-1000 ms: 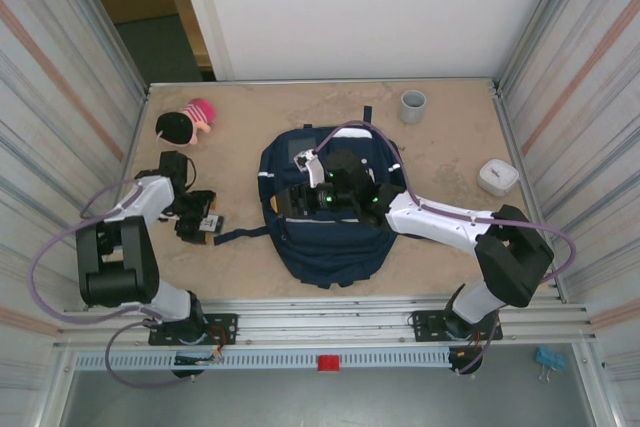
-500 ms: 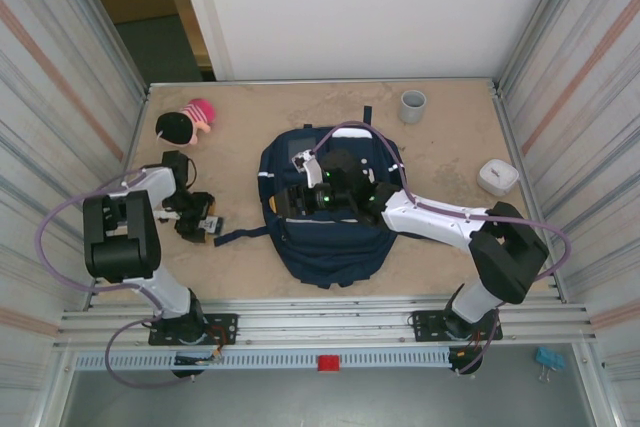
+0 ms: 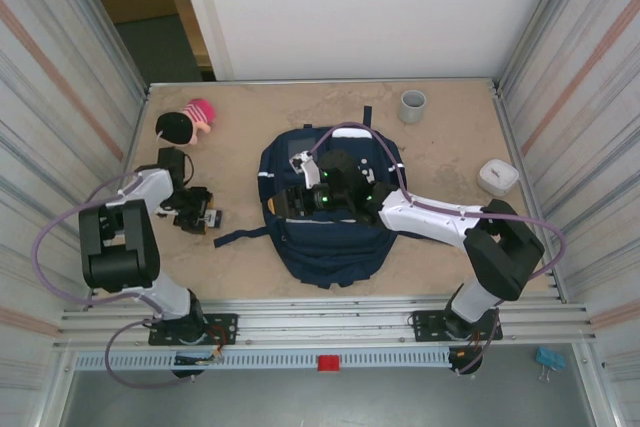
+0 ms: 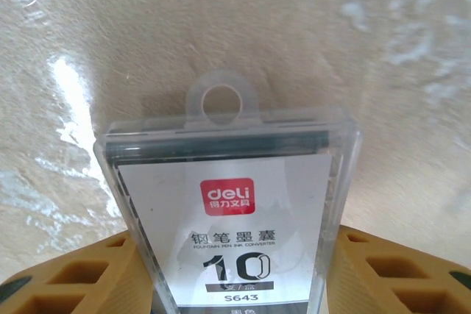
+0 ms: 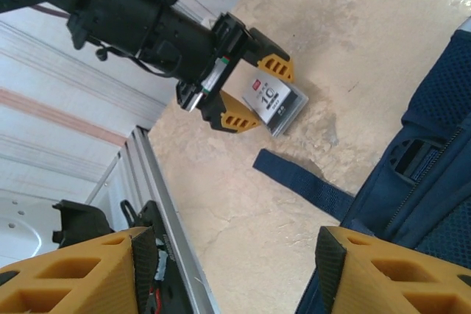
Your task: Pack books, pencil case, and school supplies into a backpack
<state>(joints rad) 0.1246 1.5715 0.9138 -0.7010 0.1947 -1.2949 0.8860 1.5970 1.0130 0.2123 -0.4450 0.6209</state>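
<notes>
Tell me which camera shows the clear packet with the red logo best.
Left wrist: the packet sits central and close, its label readable, between the fingers of the left gripper. The right wrist view shows it small but whole; from the top camera it is a white speck.

Navy backpack (image 3: 330, 242), clear supplies packet (image 4: 228, 211) with red logo, grey cup (image 3: 413, 105)

Bare table (image 3: 450, 137) right of the backpack (image 3: 325, 237), grey cup (image 3: 412, 105) and white box (image 3: 497, 176) at its edges
</notes>
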